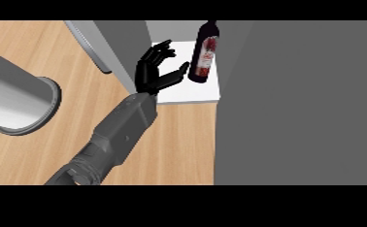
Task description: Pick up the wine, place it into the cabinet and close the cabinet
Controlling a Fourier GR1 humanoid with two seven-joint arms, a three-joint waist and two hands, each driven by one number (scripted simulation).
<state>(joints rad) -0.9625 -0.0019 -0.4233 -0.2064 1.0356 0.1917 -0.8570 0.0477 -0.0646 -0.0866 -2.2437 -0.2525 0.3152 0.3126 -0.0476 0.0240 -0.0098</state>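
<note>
Wine: dark glass bottle with red label [204,51] stands upright on the white cabinet shelf [192,91], far centre. Judged rigid, heavy, smooth, breakable; grasp at mid-body. Label writing is unreadable. One black hand [155,71], which arm I cannot tell, is spread open just left, holding nothing, thumb near the bottle base.

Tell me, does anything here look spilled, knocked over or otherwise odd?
Nothing stands out. The wine bottle stands upright on the white shelf inside the cabinet, unspilled. The hand is open just beside it, thumb near the bottle's base. The cabinet door is open.
</note>
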